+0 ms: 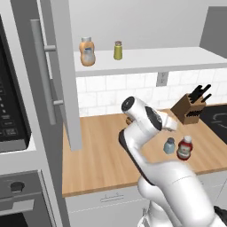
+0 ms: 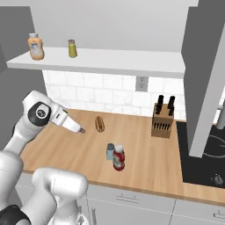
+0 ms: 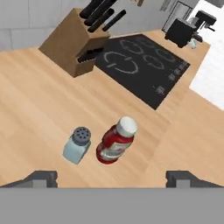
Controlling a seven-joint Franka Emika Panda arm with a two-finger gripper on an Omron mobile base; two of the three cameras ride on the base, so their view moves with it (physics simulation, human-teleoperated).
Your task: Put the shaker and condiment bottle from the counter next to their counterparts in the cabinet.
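Pincer (image 3: 112, 178): jaws stand wide apart and hold nothing; its two dark tips rise at the lower edge of the hand view, poised above the counter (image 1: 102, 155).

Shaker (image 3: 77, 145): pale blue-grey with a dark cap, upright on the counter, just ahead of the pincer and nearer its left tip, not touched by it.

Bottle (image 3: 116, 141): red with a white label, upright just beside the shaker, ahead of the pincer between its tips, also not touched.

Knife block (image 3: 72, 50): wooden, with dark handles, well beyond the shaker and bottle.

Cooktop (image 3: 140, 65): black, set into the counter, far ahead of the pincer and to its right.

Hot dog (image 2: 100, 123): lies on the counter near the arm's wrist.

Cabinet (image 1: 146, 60): white shelf high above the pincer, door (image 1: 57, 71) swung open. On it stand an orange bottle (image 1: 87, 52) and a yellow-green shaker (image 1: 118, 50), somewhat apart.
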